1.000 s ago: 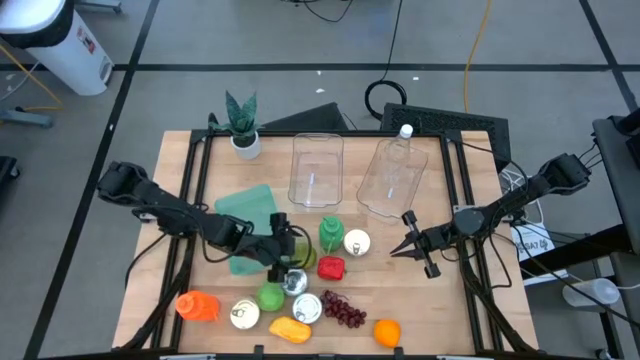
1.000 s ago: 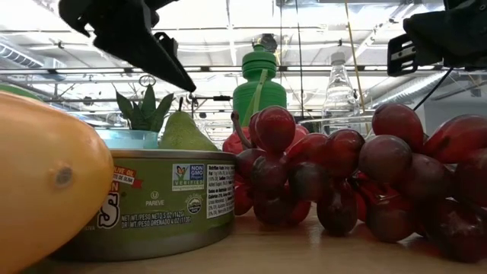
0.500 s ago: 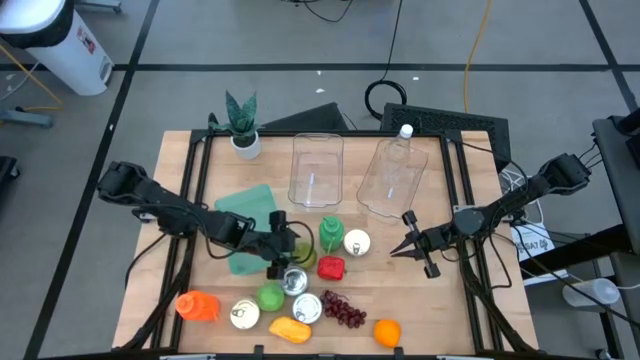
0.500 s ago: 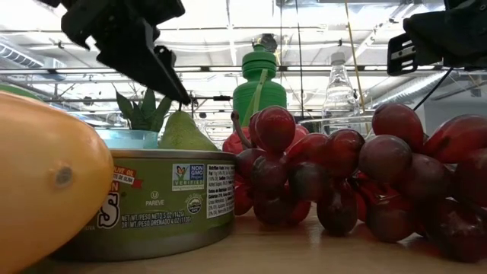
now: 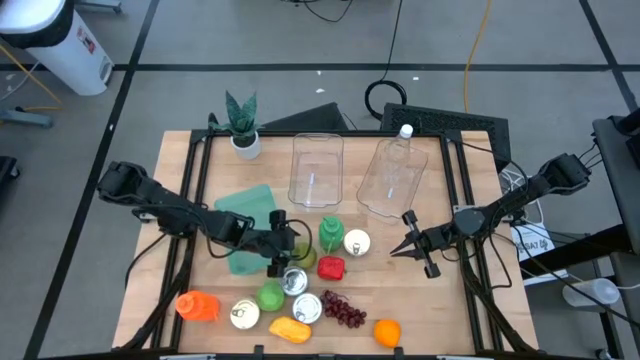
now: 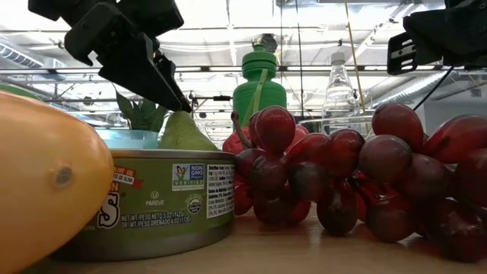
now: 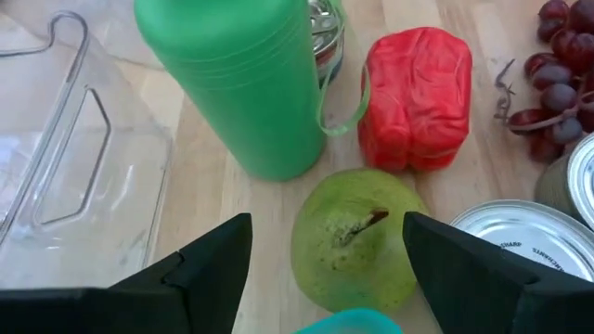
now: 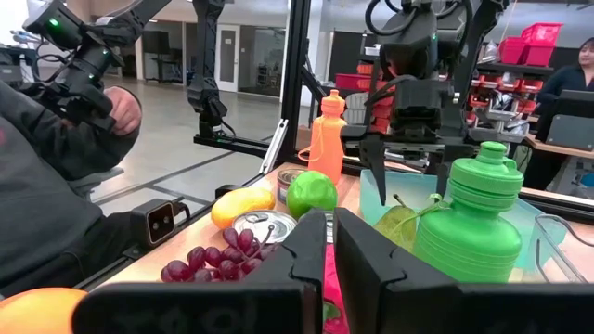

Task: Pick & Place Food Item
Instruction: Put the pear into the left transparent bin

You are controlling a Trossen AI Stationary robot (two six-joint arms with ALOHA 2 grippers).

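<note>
I'm hovering the left gripper (image 7: pixel 325 255) over the pear (image 7: pixel 357 237), fingers spread, one either side of it, nothing pinched yet. The pear is sitting on the counter (image 5: pixel 440 300) just beside the green bottle (image 7: pixel 237 79), on the bottle's near side toward me, with the red block (image 7: pixel 413 97) touching or nearly touching it on the far side from the gripper. The stem is pointing up and slightly toward the red block, so the long axis is running roughly upright, tilted a bit; I'm reading that from the wrist view only, so treat the tilt as approximate. The left arm is clearly the nearer one: its gripper (image 5: pixel 283 247) is right at the bottle, while the right gripper (image 5: pixel 408 244) is waiting well apart on the bottle's other side, fingers pressed together. Next move, as I'm judging it: come straight down and close across the pear's belly, keeping clear of the bottle wall.
</note>
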